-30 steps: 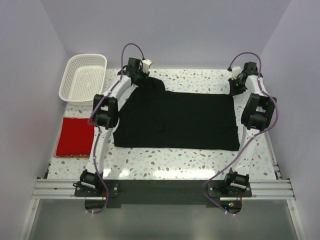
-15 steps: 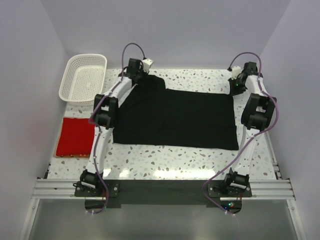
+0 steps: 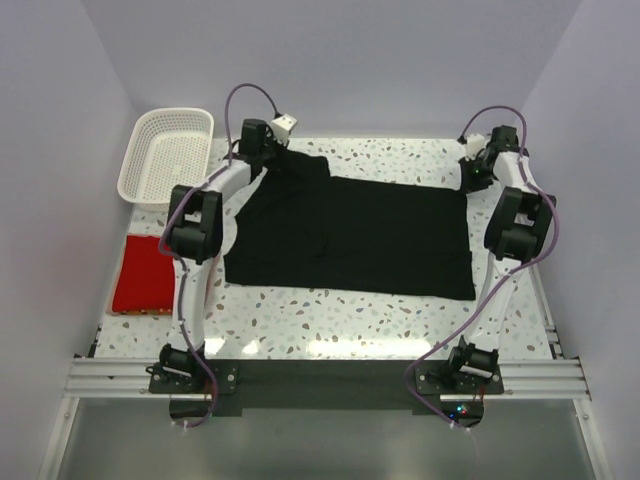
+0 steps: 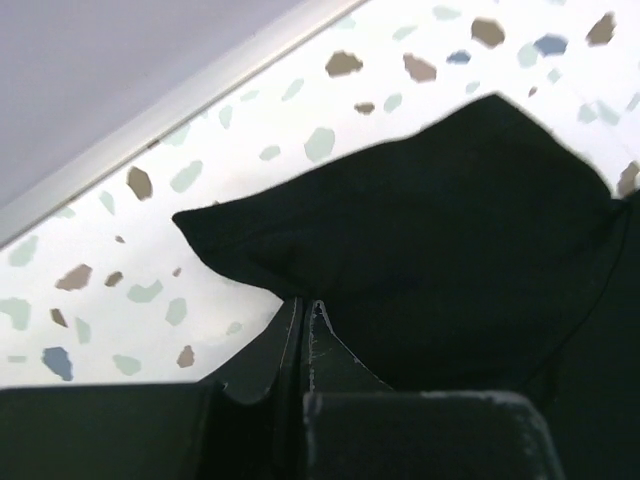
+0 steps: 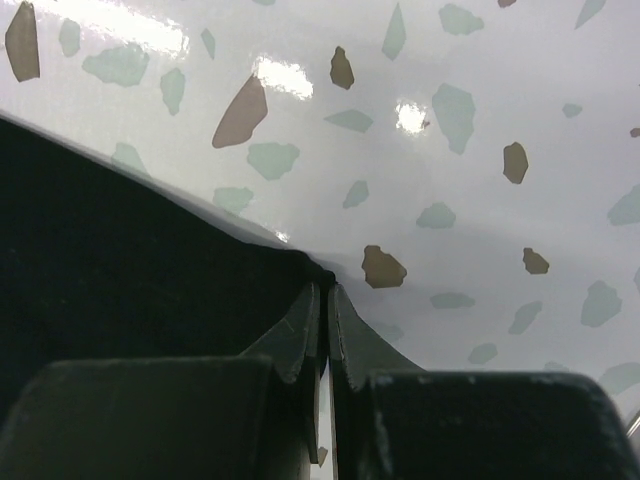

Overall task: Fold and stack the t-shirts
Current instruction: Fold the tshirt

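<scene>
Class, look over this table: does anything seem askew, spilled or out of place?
Only the plain black cloth t-shirt: its far-left corner is bunched and puckered where the left gripper pinches it, while the rest lies flat. Nothing is spilled.

A plain black t-shirt (image 3: 350,235) on a glossy white counter (image 3: 400,315) speckled with brown, pale green and blue chips. A plain bright red t-shirt (image 3: 148,275). A white lattice-patterned basket (image 3: 165,155). White-and-black arms (image 3: 190,300) with purple cables (image 3: 244,87).
</scene>
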Controlling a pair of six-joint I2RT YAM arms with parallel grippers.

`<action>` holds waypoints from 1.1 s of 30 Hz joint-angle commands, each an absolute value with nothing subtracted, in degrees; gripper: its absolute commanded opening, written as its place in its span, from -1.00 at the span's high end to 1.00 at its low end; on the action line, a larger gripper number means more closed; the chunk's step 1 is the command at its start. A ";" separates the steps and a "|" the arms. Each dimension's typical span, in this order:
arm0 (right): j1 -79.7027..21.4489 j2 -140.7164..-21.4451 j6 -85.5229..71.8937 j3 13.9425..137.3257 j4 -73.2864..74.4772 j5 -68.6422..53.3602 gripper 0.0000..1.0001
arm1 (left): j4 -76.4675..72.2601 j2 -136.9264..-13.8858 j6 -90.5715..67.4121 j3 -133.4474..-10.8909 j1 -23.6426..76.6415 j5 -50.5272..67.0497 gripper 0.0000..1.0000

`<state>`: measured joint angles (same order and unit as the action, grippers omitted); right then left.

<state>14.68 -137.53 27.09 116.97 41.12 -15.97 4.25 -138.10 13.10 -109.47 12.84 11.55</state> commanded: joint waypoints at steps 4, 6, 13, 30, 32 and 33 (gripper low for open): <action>15.82 -130.70 28.39 115.05 42.45 -19.07 1.00 | -4.57 -129.64 15.29 -107.32 11.51 15.99 1.00; 15.91 -129.99 28.39 114.96 42.80 -19.60 1.00 | -4.13 -129.29 15.64 -107.23 11.51 17.49 1.00; 16.87 -125.95 30.14 112.68 44.21 -20.74 1.00 | -3.51 -124.38 17.58 -101.88 11.08 19.69 1.00; 18.19 -119.62 33.57 107.14 49.04 -24.26 1.00 | 1.83 -110.49 21.79 -86.23 9.32 23.29 1.00; 18.19 -118.40 34.45 105.91 49.13 -24.26 1.00 | 4.04 -109.52 23.02 -84.38 9.32 21.81 1.00; 18.19 -117.95 35.24 105.13 49.48 -24.34 1.00 | 4.83 -108.82 23.46 -83.85 9.32 21.27 1.00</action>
